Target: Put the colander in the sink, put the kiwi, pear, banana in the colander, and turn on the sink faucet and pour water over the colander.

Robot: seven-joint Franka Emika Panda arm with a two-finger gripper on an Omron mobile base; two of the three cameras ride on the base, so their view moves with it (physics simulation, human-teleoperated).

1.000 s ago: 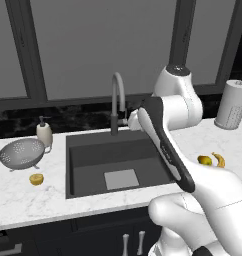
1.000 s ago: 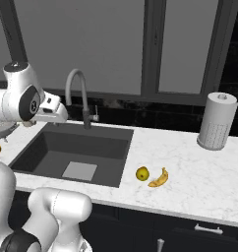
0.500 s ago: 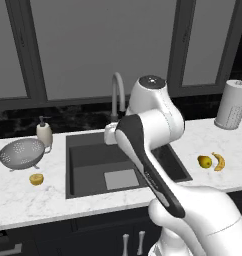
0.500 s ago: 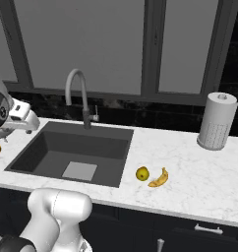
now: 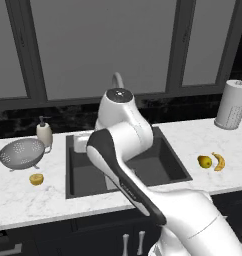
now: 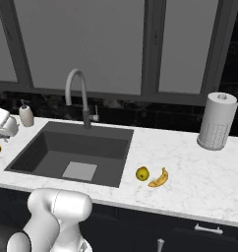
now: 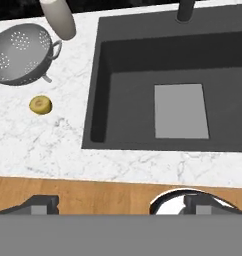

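Left base view: over the last second the arm swings from above the sink (image 5: 173, 167) toward the 9 o'clock side, where the colander (image 5: 22, 153) sits on the surface (image 5: 23, 200), kiwi (image 5: 36, 179) just beside it at 5 o'clock. Hand view: the claw (image 7: 120, 205) stands apart, holding nothing, with the colander (image 7: 20, 54) at 10 o'clock. Pear (image 6: 142, 173) and banana (image 6: 158, 178) lie together at the sink's 3 o'clock. Judgement: approach to the colander is under way; nothing is placed yet.
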